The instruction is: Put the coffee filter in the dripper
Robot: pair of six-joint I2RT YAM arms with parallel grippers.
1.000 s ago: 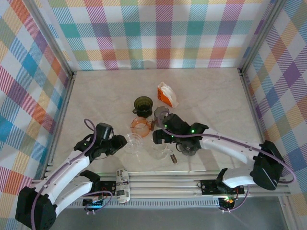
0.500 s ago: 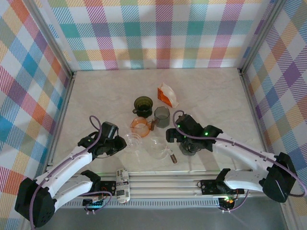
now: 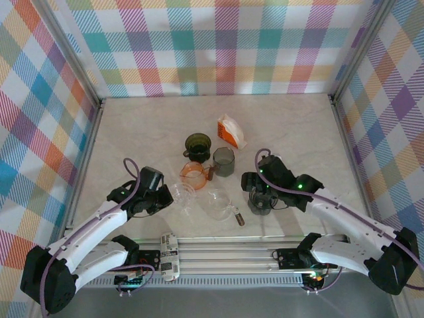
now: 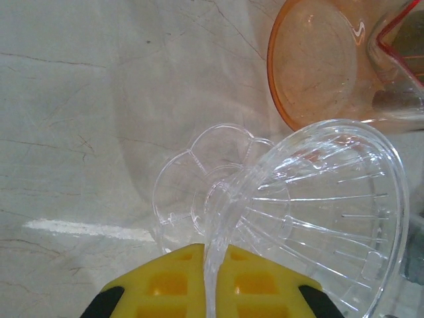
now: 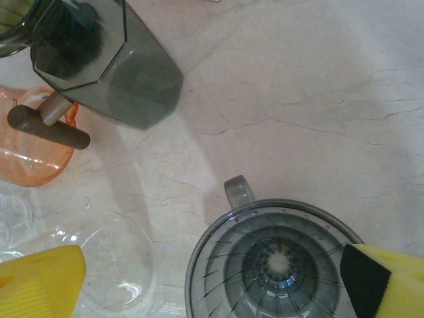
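Your coffee filter [image 3: 230, 130] stands on the table [image 3: 132, 132] as a white-and-orange wedge. It is at 2 o'clock from the green dripper [image 3: 197, 144] and well apart from both arms.

From above, the clear dripper [image 3: 183, 195] is hard to make out against the marble, and the left end effector [image 3: 165, 197] holds it. The left wrist view gives you the grip. The yellow fingers [image 4: 159, 291] are pressed together on the clear dripper's rim, and the dripper looks tilted, with its scalloped base toward 9 o'clock. The orange jug [image 4: 318, 66] lies at 1 o'clock, cut off by the frame.

In the right wrist view, the right end effector [image 5: 212, 265] is spread wide and straddles the grey dripper [image 5: 278, 265]. You cannot tell whether it touches. The frame crops the dripper's lower edge. The grey cup [image 5: 106, 59] is at 11 o'clock, with a brown handle [image 5: 46, 126] beside it, and you cannot tell which vessel the handle belongs to.

A white tag [image 3: 170, 255] on the near rail carries print too small to read.
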